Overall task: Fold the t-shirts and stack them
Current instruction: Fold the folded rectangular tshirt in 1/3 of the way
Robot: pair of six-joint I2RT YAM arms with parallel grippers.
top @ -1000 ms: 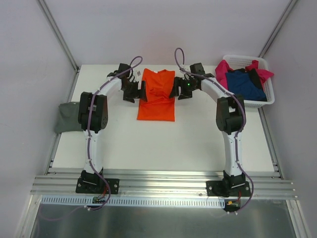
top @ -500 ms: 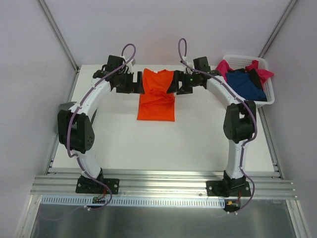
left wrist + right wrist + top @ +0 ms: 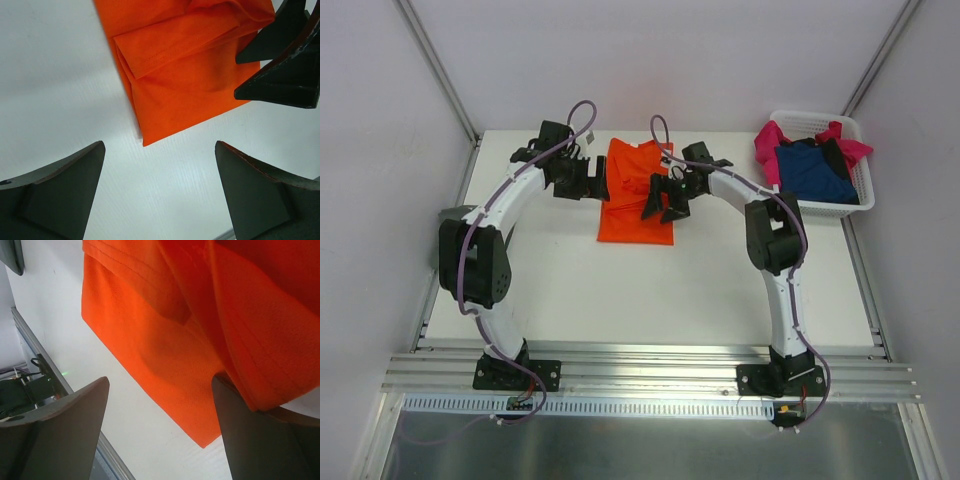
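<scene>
1 orange t-shirt (image 3: pixel 635 222) beside left gripper (image 3: pixel 599 188), under right gripper (image 3: pixel 658 205); basket (image 3: pixel 842 209) aside

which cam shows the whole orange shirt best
Top external: nearly the whole orange t-shirt shows, outline and folds. Left wrist shows one folded corner; right wrist, a close-up of creased cloth.

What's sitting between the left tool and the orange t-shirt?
Nothing visible. The left tool hangs open right at the edge of the orange t-shirt, with only bare table beneath. The right tool is open over the shirt, cloth apparently brushing it.
</scene>
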